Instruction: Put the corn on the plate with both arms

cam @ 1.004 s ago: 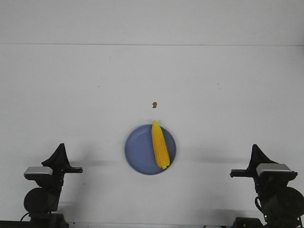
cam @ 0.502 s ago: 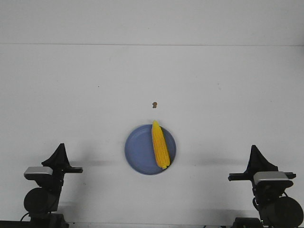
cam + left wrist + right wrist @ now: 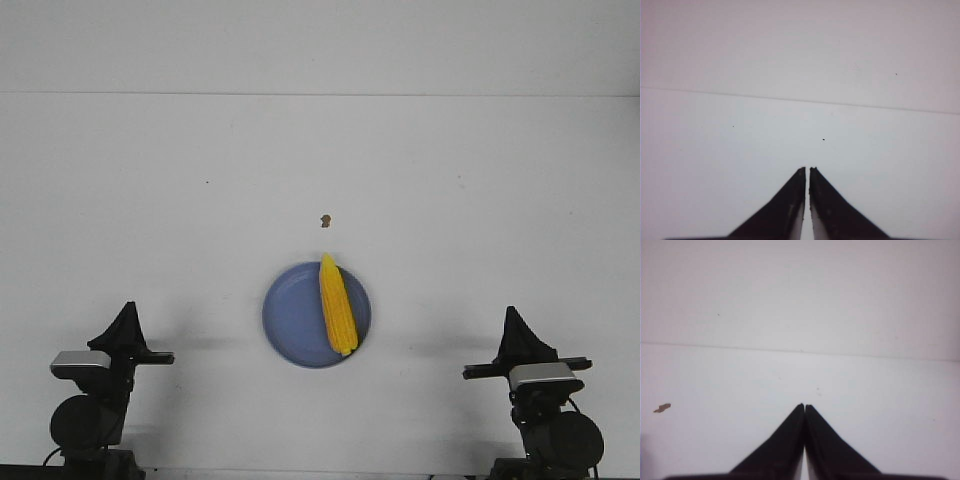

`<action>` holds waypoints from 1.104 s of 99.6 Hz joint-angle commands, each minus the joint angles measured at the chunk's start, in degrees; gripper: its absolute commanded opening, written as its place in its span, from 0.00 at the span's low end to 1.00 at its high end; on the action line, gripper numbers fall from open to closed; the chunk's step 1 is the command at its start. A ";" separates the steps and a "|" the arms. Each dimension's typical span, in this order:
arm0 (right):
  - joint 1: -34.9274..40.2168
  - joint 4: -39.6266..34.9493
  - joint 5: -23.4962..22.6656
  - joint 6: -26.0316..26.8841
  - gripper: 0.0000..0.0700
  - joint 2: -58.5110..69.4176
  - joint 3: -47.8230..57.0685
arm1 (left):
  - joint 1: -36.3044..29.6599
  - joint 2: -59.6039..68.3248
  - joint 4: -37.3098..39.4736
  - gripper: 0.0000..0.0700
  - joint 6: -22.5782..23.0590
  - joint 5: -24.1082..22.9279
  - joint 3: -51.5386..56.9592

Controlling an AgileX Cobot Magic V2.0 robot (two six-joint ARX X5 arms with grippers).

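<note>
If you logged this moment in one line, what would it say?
corn: lying on plate | left gripper: shut, empty | right gripper: shut, empty

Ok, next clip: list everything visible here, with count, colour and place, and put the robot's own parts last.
corn: one, bright yellow, lying on the plate's right half, pointed end toward the far rim.
plate: one, periwinkle blue, near centre of the table.
speck: one, brown, just beyond the plate.
table: one, white.
left claw: one, black, near left corner, shut, holding nothing.
right claw: one, black, near right corner, shut, holding nothing.
</note>
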 commanded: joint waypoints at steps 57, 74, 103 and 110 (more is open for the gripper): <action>1.29 9.94 0.09 1.14 0.00 -0.11 -8.33 | 0.00 -0.07 0.59 0.02 0.70 -0.11 -1.14; 1.29 9.94 0.15 1.11 0.00 -0.11 -8.33 | 0.00 -0.07 0.59 0.02 0.70 -0.11 -1.14; 1.29 9.92 0.15 1.11 0.00 -0.11 -8.33 | 0.00 -0.07 0.59 0.02 0.70 -0.11 -1.14; 1.29 9.92 0.13 1.14 0.00 -0.11 -8.33 | 0.00 -0.07 0.59 0.02 0.70 -0.11 -1.14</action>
